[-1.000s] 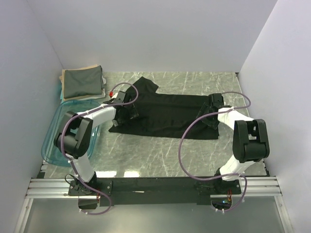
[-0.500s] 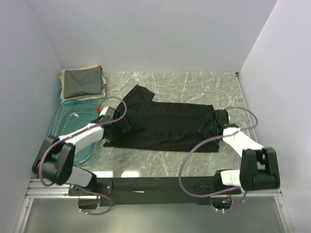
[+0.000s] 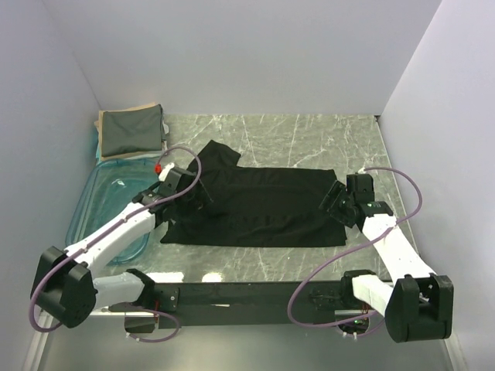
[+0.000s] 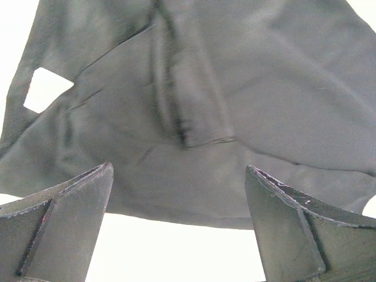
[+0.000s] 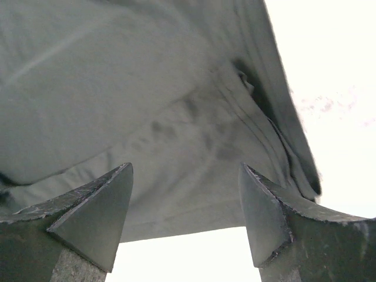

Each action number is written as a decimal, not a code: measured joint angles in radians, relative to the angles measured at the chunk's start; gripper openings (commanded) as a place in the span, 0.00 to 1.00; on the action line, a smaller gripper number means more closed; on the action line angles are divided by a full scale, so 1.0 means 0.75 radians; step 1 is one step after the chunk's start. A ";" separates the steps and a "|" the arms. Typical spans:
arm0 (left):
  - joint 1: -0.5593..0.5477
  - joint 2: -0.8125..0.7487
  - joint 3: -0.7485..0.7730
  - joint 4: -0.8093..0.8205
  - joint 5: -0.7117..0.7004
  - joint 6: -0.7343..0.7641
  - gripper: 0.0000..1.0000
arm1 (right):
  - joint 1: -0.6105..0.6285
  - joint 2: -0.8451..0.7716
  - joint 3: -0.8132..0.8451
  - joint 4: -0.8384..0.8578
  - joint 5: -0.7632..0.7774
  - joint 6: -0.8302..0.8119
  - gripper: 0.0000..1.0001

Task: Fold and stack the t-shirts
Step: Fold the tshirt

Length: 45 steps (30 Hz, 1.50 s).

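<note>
Two shirts look finished: a dark grey-green folded t-shirt [image 3: 131, 131] lies on top of a beige folded t-shirt [image 3: 124, 156], stacked in the corner beyond the left end of the black t-shirt [image 3: 255, 205]. The black one is where the work is. It lies spread out flat lengthwise across the middle of the tabletop [image 3: 309, 131], with one sleeve poking out from its far-left corner, so I would say it has at most a first fold. It needs folding down to a small rectangle and carrying over to the stack. The left gripper [image 4: 179, 169] hangs over the black shirt's left end with its jaws wide apart and nothing between them. The right gripper [image 5: 185, 165] sits at the shirt's right end, jaws also apart, with only the hem showing past them. A clear blue plastic tub [image 3: 85, 224] sits just off the shirt's left end, on the near side of the stack. The tabletop is grey-green marble with pale veins, smooth enough to let the cloth slide, I would guess. Plain pale lilac walls close it in on three sides.
</note>
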 measured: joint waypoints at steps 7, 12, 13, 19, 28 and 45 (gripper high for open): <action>-0.046 0.177 0.042 0.085 0.050 0.051 0.99 | 0.000 0.012 0.005 0.016 -0.042 -0.024 0.79; -0.055 0.325 0.042 0.140 0.113 0.082 0.99 | 0.000 0.048 0.005 0.018 -0.045 -0.037 0.79; -0.055 0.341 0.042 0.156 0.120 0.086 0.99 | 0.000 0.054 0.005 0.019 -0.046 -0.039 0.79; -0.057 0.504 0.110 0.223 0.150 0.108 0.99 | 0.000 0.074 0.005 0.024 -0.054 -0.052 0.79; -0.058 0.612 0.284 0.227 0.125 0.162 0.99 | 0.000 0.089 0.004 0.050 -0.066 -0.061 0.79; -0.058 0.842 0.616 0.110 0.065 0.282 0.99 | 0.000 0.153 0.003 0.062 -0.066 -0.090 0.79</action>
